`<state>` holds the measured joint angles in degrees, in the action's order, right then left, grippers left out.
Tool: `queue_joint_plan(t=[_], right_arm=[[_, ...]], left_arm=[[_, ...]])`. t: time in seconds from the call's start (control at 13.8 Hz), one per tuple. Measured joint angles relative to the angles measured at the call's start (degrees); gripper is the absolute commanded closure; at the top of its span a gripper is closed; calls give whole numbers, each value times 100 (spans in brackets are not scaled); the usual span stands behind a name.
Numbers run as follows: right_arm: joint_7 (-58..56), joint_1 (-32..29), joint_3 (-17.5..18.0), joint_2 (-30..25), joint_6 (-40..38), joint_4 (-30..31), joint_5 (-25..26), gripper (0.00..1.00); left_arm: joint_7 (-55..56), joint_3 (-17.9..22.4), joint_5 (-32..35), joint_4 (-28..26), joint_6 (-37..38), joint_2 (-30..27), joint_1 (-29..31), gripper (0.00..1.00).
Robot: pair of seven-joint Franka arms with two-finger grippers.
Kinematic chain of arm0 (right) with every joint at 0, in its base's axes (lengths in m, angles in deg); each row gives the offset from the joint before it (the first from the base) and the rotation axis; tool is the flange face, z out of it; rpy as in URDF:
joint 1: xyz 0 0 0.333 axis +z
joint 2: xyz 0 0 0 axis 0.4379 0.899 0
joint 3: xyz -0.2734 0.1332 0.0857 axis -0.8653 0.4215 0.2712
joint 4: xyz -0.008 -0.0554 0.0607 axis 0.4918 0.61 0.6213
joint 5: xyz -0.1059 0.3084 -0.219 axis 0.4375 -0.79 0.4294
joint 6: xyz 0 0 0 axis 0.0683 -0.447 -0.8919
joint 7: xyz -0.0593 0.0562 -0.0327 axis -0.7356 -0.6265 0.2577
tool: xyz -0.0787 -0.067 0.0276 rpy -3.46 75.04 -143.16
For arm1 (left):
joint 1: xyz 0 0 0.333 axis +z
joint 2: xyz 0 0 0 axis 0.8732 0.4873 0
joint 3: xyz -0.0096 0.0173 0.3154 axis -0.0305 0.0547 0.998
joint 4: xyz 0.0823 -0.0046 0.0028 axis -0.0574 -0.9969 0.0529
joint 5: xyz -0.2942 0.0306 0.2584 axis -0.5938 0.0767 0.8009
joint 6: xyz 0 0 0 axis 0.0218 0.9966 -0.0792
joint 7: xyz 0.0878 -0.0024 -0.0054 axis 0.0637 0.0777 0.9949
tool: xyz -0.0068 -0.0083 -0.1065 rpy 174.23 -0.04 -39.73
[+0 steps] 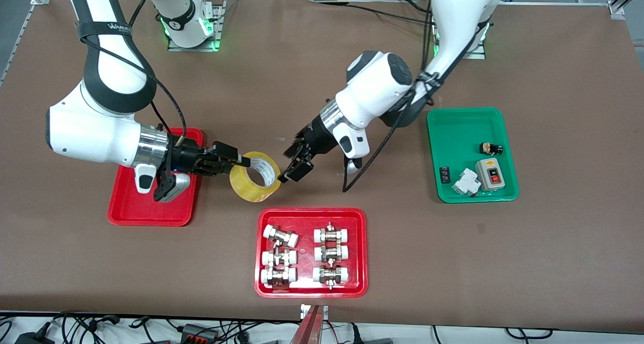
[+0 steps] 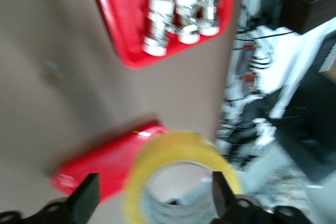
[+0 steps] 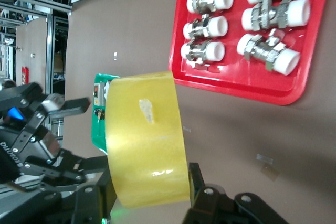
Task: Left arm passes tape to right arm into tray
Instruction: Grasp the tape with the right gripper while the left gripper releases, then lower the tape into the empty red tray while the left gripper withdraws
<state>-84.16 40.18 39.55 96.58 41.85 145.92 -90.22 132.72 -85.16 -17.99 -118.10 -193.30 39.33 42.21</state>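
Both grippers meet at the tape (image 1: 255, 176), held above the table beside the tray (image 1: 151, 203): right gripper (image 1: 227, 160) clamps it, left gripper (image 1: 296, 164) spread open. Next, carry it over the tray.

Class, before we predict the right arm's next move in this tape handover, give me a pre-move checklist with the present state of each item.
1. Right gripper shut on the tape: ok.
2. Left gripper open: ok.
3. Left gripper fully apart from the tape: cannot tell; one fingertip shows right at the roll's edge.
4. Tape over the plain red tray: not ok; it hangs over bare table beside that tray.
5. Bare floor in the plain red tray to set the tape on: ok.
6. Tape apart from the tray of fittings: ok.
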Motion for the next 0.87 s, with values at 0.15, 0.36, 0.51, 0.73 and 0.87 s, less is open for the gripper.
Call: queue_joint_plan(t=[0.15, 0.36, 0.51, 0.73, 0.87], right_arm=[[-121, -252, -55, 95, -272, 1, 21, 100], [-907, -1154, -111, 453, -1261, 14, 147, 100], [-1415, -1816, -120, 791, -1753, 12, 515, 100], [-1950, -2350, -118, 1134, -2050, 7, 1118, 100], [-2191, -2546, -116, 1288, -2088, 5, 1548, 100]], left_arm=[[-772, 11, 162, 47, 1584, -375, 329, 0], [-1696, 7, 349, 142, 3755, -951, 1051, 0], [-2401, 14, 377, 371, 5092, -1180, 1463, 0], [-4072, 44, 620, 852, 6946, -1270, 2155, 0], [-5245, 43, 1210, 1030, 7749, -1402, 2612, 0]])
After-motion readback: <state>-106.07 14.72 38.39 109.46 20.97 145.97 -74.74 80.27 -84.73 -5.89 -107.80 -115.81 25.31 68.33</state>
